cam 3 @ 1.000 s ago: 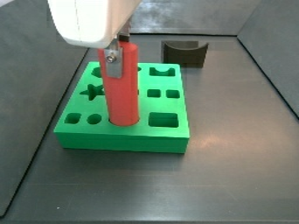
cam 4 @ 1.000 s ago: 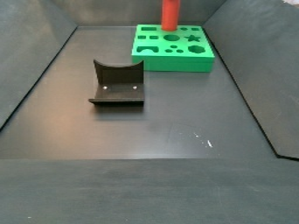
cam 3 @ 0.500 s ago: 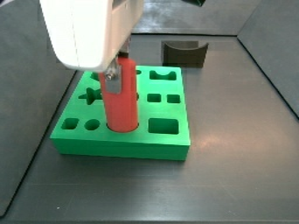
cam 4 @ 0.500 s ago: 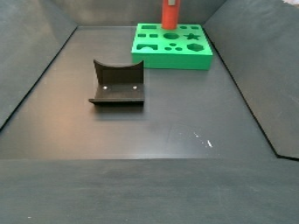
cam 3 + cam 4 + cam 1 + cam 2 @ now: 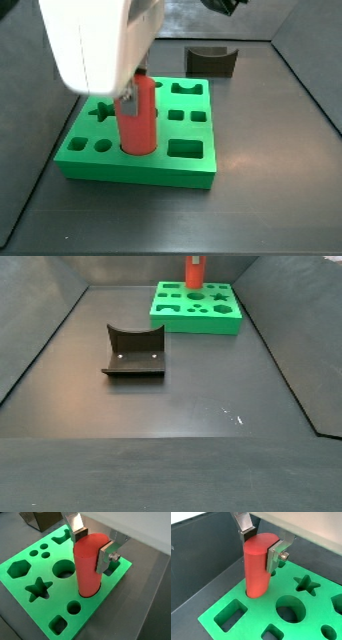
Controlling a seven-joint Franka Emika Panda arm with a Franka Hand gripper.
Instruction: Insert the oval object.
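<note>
The gripper (image 5: pixel 93 546) clamps the tall, smooth red-orange oval peg (image 5: pixel 89 567) near its top, upright above the green plastic block (image 5: pixel 27 572), its foot in a hole at six o'clock. It looks rigid, light and slick; that high flat-sided hold seems sensible.

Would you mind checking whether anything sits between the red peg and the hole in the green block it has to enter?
Nothing visible does. The gripper is shut on the oval object, upright, with its lower end already at a hole in the green block. The dark curved block lies apart on the floor.
</note>
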